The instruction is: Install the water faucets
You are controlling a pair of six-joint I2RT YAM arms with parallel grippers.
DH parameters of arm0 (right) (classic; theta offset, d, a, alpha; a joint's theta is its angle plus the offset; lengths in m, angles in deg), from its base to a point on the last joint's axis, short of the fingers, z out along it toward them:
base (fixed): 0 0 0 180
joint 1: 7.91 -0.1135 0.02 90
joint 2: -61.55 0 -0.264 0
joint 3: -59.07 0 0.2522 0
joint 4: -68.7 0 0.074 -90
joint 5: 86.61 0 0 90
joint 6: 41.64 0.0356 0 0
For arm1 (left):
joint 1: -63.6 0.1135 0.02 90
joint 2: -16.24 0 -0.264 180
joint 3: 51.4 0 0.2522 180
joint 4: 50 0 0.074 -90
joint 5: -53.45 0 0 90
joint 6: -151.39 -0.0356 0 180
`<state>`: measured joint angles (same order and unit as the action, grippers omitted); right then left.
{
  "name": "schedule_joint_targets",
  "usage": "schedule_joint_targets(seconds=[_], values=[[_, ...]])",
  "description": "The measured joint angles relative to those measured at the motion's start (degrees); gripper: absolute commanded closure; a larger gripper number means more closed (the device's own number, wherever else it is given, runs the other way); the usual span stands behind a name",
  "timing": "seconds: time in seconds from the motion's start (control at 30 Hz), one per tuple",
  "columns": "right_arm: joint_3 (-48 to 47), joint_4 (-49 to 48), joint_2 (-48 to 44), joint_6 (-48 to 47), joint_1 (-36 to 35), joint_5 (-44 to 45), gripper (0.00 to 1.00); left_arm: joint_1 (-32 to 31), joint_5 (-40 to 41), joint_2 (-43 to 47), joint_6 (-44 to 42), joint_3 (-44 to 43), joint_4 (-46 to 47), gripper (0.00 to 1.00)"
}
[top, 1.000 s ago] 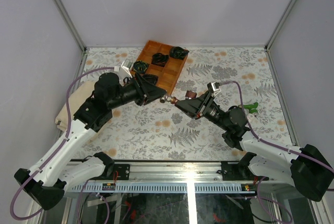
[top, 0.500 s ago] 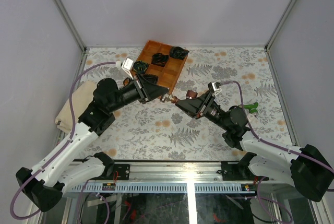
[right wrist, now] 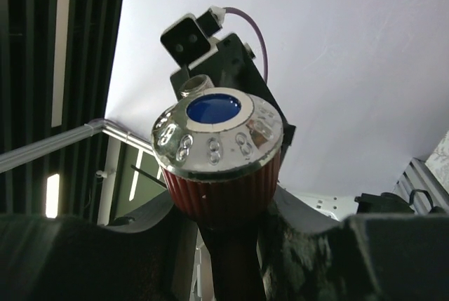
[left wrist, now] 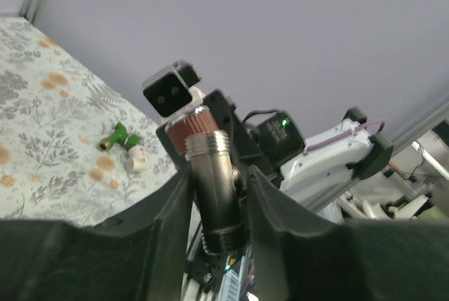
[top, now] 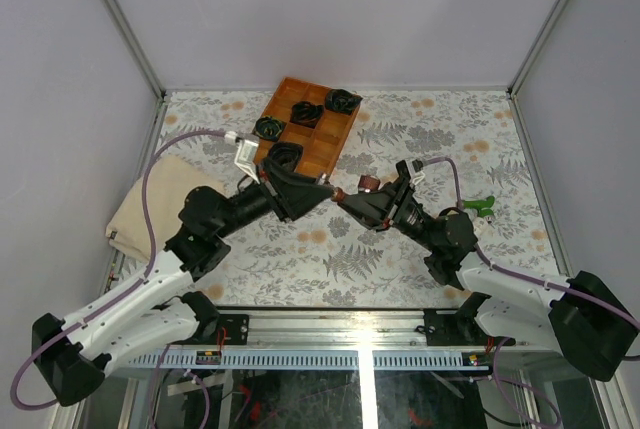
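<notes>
The dark red-brown faucet (top: 345,192) is held in the air between both grippers, over the middle of the table. My right gripper (top: 354,200) is shut on its body just below the ribbed red knob with the chrome, blue-centred cap (right wrist: 217,148). My left gripper (top: 322,192) is opening around its silvery threaded pipe end (left wrist: 216,189), a finger at each side. The bright green faucet (top: 481,206) lies on the table at the right, apart from both grippers; it also shows in the left wrist view (left wrist: 118,137).
A wooden compartment tray (top: 335,141) with black-and-green coiled bundles (top: 306,113) stands at the back centre. A small white piece (left wrist: 135,162) lies by the green faucet. A beige cloth (top: 150,199) lies at the left edge. Walls enclose the floral table (top: 420,129).
My left arm has swung lower and to the right, and its gripper has slid over the faucet's threaded end. The right gripper has kept hold of the faucet and shifted slightly.
</notes>
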<state>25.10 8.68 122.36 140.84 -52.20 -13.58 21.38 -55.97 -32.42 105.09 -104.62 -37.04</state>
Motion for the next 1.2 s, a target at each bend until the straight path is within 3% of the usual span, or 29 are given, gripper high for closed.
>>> schedule_joint_targets(seconds=[0.07,0.17,0.57,0.6,0.67,0.8,0.87,1.03,1.2], values=[[0.0,-0.6,0.2,0.7,-0.3,0.2,1.0,-1.5,-2.5,0.0,-1.4,0.7,-0.5,0.55],[0.0,-1.2,0.2,1.4,-0.2,2.4,1.0,-2.9,-6.8,-0.7,-3.3,1.3,-3.1,0.54],[0.0,-1.4,-0.1,2.0,-0.2,4.0,1.0,-3.2,-12.1,-0.7,-9.4,1.1,-7.6,0.74],[0.0,-0.7,-0.6,1.7,-0.2,4.1,1.0,-3.2,-11.6,-0.7,-9.9,1.0,-8.2,0.72],[0.0,2.0,-2.2,0.4,-0.2,4.4,1.0,-3.2,-10.1,-0.5,-10.7,0.9,-9.9,0.6],[-0.6,16.1,-9.2,-7.0,-0.2,6.1,1.0,-3.2,-4.9,-0.4,-11.5,0.7,-15.7,0.51],[-3.4,30.0,-13.6,-14.1,-0.2,8.7,1.0,-3.2,-1.9,-0.4,-11.5,0.7,-18.6,0.46],[-7.2,53.9,-19.1,-27.0,-0.2,14.0,1.0,-3.2,6.2,-0.3,-10.3,0.7,-27.5,0.42],[-5.1,66.8,-17.5,-32.8,-0.2,12.3,1.0,-3.3,9.7,-1.0,-8.4,0.2,-39.8,0.46]])
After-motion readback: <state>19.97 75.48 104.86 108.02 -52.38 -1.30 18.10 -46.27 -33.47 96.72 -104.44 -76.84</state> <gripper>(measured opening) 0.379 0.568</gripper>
